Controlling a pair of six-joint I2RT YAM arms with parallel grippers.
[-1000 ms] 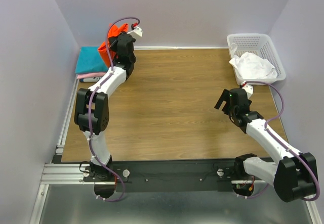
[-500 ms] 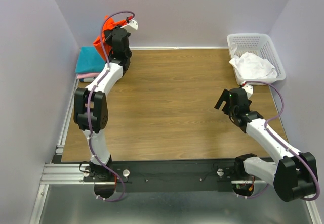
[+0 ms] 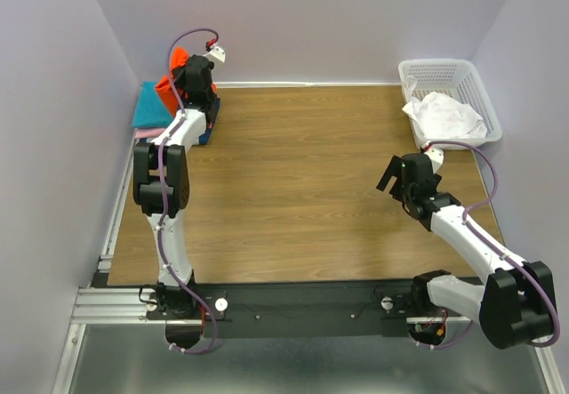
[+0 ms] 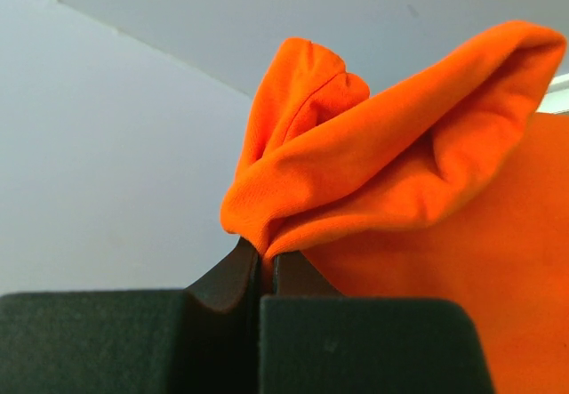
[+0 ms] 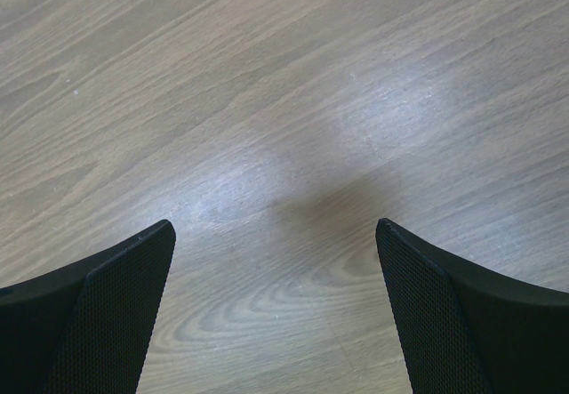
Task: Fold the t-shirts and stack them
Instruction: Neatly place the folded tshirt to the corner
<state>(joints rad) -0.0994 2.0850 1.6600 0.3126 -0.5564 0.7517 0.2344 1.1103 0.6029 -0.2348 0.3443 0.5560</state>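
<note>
Upper left, our left gripper [image 4: 265, 259] clamps the orange shirt [image 4: 400, 180] by the teal shirt [image 3: 147, 107], likely for stacking; our right gripper [image 5: 274, 227] hangs open.

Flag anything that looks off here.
Nothing damaged. Two untidy spots: the orange t-shirt is a bunched wad pinched in the left gripper's shut jaws, raised at the far-left corner by the teal shirt. A crumpled white shirt is heaped in the basket, apparently lapping its rim.
</note>
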